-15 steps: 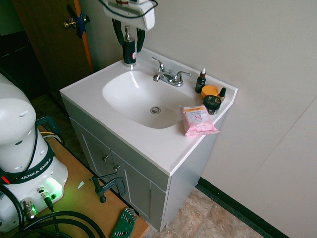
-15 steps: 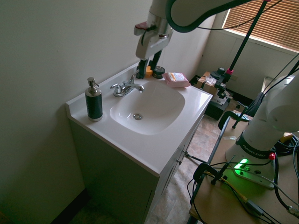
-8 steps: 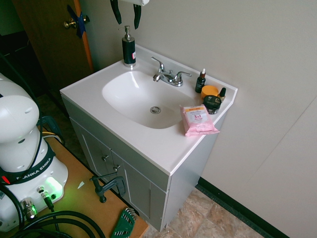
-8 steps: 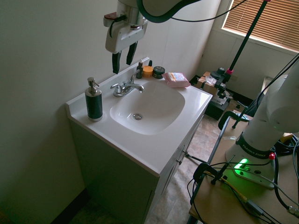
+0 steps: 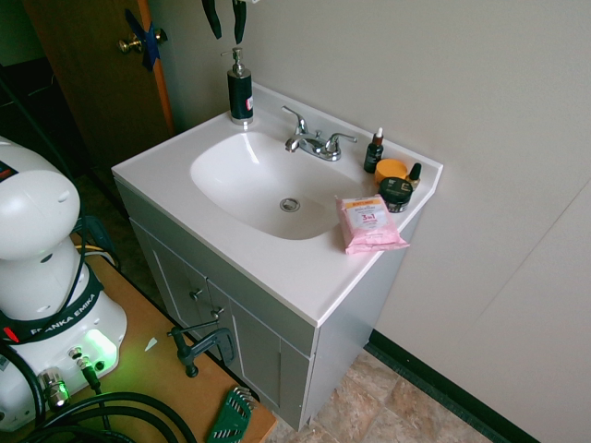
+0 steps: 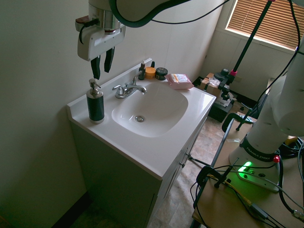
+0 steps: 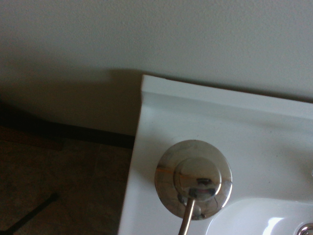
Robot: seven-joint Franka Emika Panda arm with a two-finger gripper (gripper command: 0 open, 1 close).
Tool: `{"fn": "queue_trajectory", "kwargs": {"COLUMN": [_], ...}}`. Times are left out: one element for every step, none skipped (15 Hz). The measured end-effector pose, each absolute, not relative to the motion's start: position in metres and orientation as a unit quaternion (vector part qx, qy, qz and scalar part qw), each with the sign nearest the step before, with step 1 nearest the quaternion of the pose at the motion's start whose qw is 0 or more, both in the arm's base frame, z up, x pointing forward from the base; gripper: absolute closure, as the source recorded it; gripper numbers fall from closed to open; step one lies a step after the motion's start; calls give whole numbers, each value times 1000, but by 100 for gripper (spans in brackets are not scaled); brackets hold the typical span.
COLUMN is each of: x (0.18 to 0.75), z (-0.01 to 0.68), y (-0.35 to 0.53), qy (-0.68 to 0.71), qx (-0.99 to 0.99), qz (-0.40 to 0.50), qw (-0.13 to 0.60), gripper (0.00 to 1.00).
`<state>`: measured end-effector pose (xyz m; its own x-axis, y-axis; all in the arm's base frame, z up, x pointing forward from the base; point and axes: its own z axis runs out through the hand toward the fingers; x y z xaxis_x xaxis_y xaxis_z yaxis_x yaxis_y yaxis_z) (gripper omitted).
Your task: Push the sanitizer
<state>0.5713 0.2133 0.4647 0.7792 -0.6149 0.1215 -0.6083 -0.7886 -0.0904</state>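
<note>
The sanitizer is a tall black pump bottle with a silver head and a small red-and-white label. It stands upright at the back corner of the white vanity top, beside the basin. My gripper hangs in the air just above its pump head, fingers pointing down and apart, touching nothing. At the top edge of the first exterior view, only the fingertips show. The wrist view looks straight down on the silver pump head near the counter's corner.
A chrome faucet sits behind the basin. A small dropper bottle, an orange jar, a black jar and a pink wipes pack cluster at the far corner. The wall runs close behind the sanitizer.
My gripper has travelled towards the back wall from over the basin to above the sanitizer. Its fingers stand a little closer together. The sanitizer has not moved.
</note>
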Motion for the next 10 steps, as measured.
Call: {"fn": "queue_trajectory", "kwargs": {"x": [576, 580, 584, 586, 588, 589, 589, 589, 588, 588], "z": [463, 463, 461, 458, 454, 450, 445, 442, 440, 440], "y": [214, 214, 214, 216, 219, 222, 226, 230, 232, 232], "qy": [324, 325, 325, 324, 323, 322, 322, 322, 322, 322], "qx": [-943, -943, -943, -943, -944, -944, -945, -945, -945, -945], "qz": [-72, -72, -71, -70, -68, -65, -62, -60, -60, -61], "qw": [22, 22, 21, 21, 20, 20, 18, 17, 16, 15], "gripper": [100, 100, 100, 100, 100, 100, 100, 100, 100, 100]}}
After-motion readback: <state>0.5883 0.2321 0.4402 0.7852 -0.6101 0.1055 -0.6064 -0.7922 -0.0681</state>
